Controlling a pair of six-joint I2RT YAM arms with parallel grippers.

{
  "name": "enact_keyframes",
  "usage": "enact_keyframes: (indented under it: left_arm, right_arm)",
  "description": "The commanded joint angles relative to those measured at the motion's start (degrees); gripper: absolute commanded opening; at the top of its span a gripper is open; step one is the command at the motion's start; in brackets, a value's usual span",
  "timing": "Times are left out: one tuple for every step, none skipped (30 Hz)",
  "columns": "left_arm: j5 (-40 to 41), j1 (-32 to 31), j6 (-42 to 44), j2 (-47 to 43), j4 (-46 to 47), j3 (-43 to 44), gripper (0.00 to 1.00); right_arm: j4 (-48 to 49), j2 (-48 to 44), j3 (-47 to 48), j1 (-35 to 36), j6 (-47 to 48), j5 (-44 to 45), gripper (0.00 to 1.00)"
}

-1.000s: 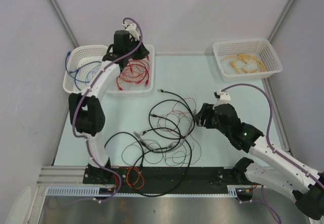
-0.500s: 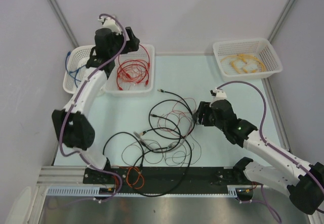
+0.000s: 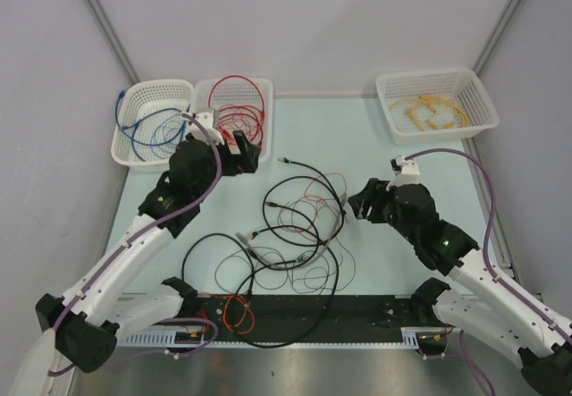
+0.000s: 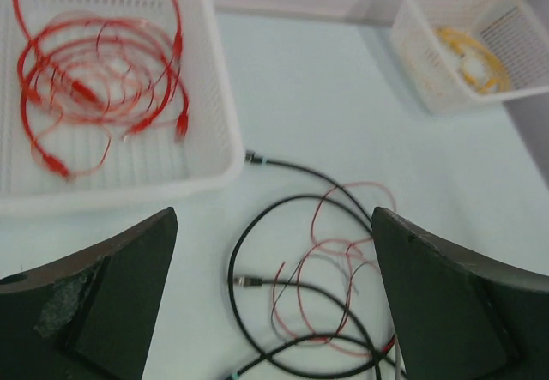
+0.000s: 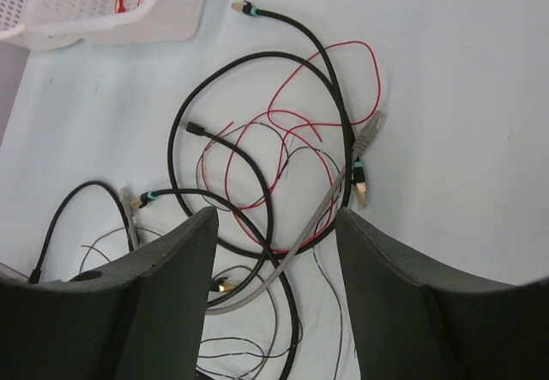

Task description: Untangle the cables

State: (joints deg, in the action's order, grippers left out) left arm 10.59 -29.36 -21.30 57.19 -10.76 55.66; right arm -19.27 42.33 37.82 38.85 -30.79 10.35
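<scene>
Cables (image 3: 290, 235) sprawl across the table (image 3: 357, 128) centre, crossing its near edge; left fingers (image 4: 111, 303) and right fingers (image 5: 403, 303) hang released, empty

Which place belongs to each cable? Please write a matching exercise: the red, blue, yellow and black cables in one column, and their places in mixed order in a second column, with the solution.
Column one
1. red cable
2. blue cable
3. yellow cable
4. black cables

Column two
A. loose on the table, between the two arms
B. in the basket at the far right
C. in the basket at the far left
D. in the basket second from the left

Right pairs: 1-D, 2-C, 3-B, 4-A
</scene>
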Motion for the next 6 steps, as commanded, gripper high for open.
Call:
enact_keyframes:
  left_arm:
    - [6.0,-0.6,-5.2,-4.3,-11.3,-5.7,0.99]
    - [5.4,-0.6,-5.3,-5.3,-11.8,-6.6,1.00]
    - [5.0,-0.6,-5.0,-6.5,-12.2,-7.5,1.00]
    - [4.7,-0.6,-4.7,-8.0,-12.3,-8.7,1.00]
    - [4.1,-0.6,-4.5,-8.8,-12.5,-9.1,1.00]
    - [3.1,-0.6,-4.2,-9.5,-12.5,-9.7,1.00]
  right_arm:
    - [-0.3,-3.5,1.1,0.2,2.5,4.4,0.62]
    - [-0.2,-3.8,1.2,0.2,2.6,4.6,0.62]
    - [-0.3,-3.9,1.5,0.2,2.5,4.8,0.62]
    - [-0.3,-3.8,1.8,0.2,2.5,5.0,0.62]
    - [-0.3,-3.7,2.2,0.2,2.3,5.1,0.62]
    - [-0.4,-3.5,2.4,0.2,2.0,5.1,0.63]
